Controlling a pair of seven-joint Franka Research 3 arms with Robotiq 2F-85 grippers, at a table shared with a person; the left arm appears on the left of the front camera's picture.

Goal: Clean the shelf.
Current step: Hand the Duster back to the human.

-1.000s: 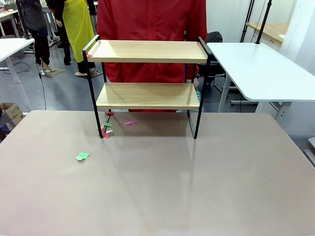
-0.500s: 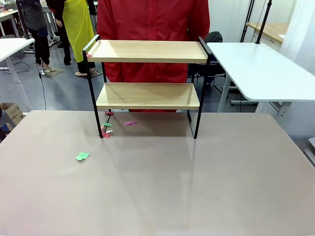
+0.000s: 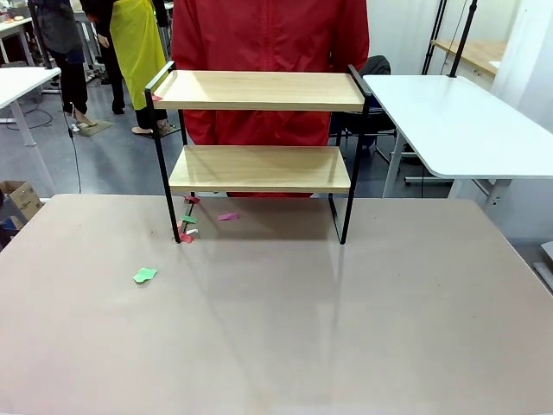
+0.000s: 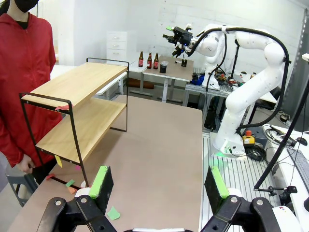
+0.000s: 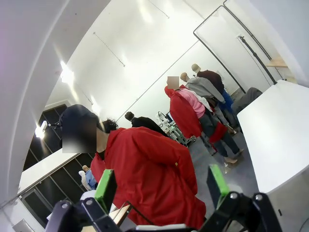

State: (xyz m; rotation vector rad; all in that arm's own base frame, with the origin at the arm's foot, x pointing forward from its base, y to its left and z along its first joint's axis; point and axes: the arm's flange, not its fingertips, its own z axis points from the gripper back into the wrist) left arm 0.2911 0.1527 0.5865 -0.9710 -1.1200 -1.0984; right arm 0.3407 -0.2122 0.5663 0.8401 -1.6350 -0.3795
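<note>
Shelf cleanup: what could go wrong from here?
1. Paper scraps cluster around the shelf's front-left leg; a gripper reaching there may bump the thin frame and shift it.
2. The scraps lie flat on the table, so a pinch could slip off. The green scrap lies apart and is easily missed.
3. A person in red stands right behind the shelf; overreach risks contact.

the shelf (image 3: 259,169) stands at the table's (image 3: 346,328) far middle, paper scraps (image 3: 187,226) by its lower-left leg, a person (image 3: 268,35) behind.
</note>
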